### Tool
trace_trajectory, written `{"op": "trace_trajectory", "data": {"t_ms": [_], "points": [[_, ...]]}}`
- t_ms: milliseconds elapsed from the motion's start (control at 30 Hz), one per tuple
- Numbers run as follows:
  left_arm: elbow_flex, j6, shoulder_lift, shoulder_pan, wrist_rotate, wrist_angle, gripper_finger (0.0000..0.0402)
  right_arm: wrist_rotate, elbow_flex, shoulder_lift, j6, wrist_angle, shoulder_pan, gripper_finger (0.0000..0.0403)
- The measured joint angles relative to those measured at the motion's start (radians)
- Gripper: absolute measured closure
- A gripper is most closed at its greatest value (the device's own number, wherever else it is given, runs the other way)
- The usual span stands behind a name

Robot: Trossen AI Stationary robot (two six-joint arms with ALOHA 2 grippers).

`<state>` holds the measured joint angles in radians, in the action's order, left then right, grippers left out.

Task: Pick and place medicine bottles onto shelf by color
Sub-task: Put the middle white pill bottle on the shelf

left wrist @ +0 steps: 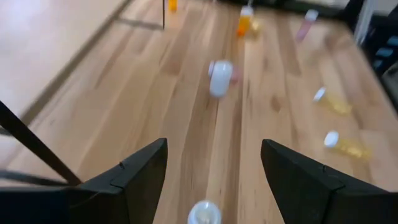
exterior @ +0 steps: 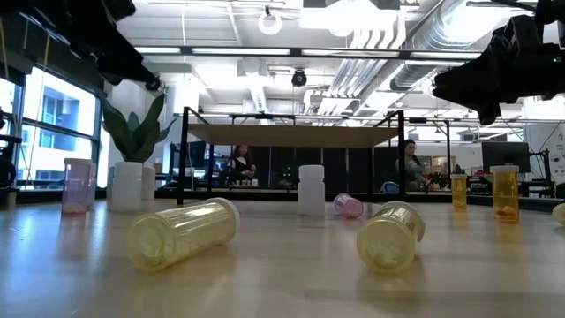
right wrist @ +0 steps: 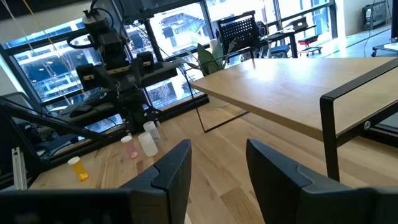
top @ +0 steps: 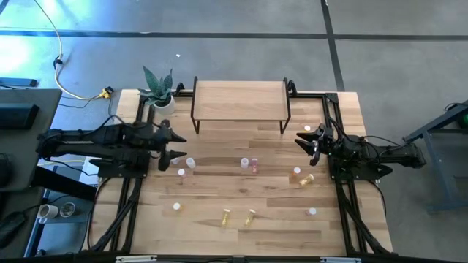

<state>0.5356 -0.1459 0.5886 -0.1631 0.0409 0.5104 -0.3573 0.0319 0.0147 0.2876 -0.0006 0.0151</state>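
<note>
The shelf (top: 240, 98) stands at the far middle of the bench (top: 219, 234), its long axis running left to right, its top bare. From above it is a plain light-wood board; the low view shows it (exterior: 291, 134) raised on thin black legs with room beneath, and people seated in the room behind. A potted plant (top: 159, 89) stands just beside its left end.

The left arm (top: 95, 142) lies over the bench's left edge, its gripper (top: 178, 146) pointing right, jaws partly apart and holding nothing. Its wrist view shows a white cap (left wrist: 204, 213) directly between the two dark fingers (left wrist: 140, 171), which the overhead view shows as a white bottle (top: 191, 163) upright just beside the jaws. The right arm (top: 373, 155) lies over the right edge, its gripper (top: 306, 142) pointing left near the shelf's right leg, jaws partly apart and empty.

The bottles (top: 248, 164) are scattered across the bench's middle and near side, well apart from the shelf. A white one stands at centre, a pink one lying beside it, an orange one (top: 297, 174) to their right. Two yellow bottles (top: 238, 216) lie on their sides near the front; in the low view they (exterior: 184, 231) lie with their bottoms toward the camera.
</note>
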Motion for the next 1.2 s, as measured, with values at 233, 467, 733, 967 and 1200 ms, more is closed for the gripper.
{"op": "trace_trajectory", "data": {"t_ms": [233,467,733,967,1200], "points": [[0.004,-0.051,0.141,0.0,-0.008,0.03,0.0151,0.0,0.0,0.0,0.0,0.0,0.0,0.0257],[0.004,-0.06,0.257,0.0,-0.011,0.073,0.0151,0.0,0.0,0.0,0.0,0.0,0.0,0.0257],[0.004,-0.064,0.354,0.0,-0.022,0.069,0.0151,0.0,0.0,0.0,0.0,0.0,0.0,0.0257],[0.004,-0.088,0.427,0.0,-0.031,0.069,0.0151,0.0,0.0,0.0,0.0,0.0,0.0,0.0257],[0.004,-0.09,0.484,0.004,-0.06,0.066,0.0151,0.0,0.0,0.0,0.0,0.0,0.0,0.0257]]}}
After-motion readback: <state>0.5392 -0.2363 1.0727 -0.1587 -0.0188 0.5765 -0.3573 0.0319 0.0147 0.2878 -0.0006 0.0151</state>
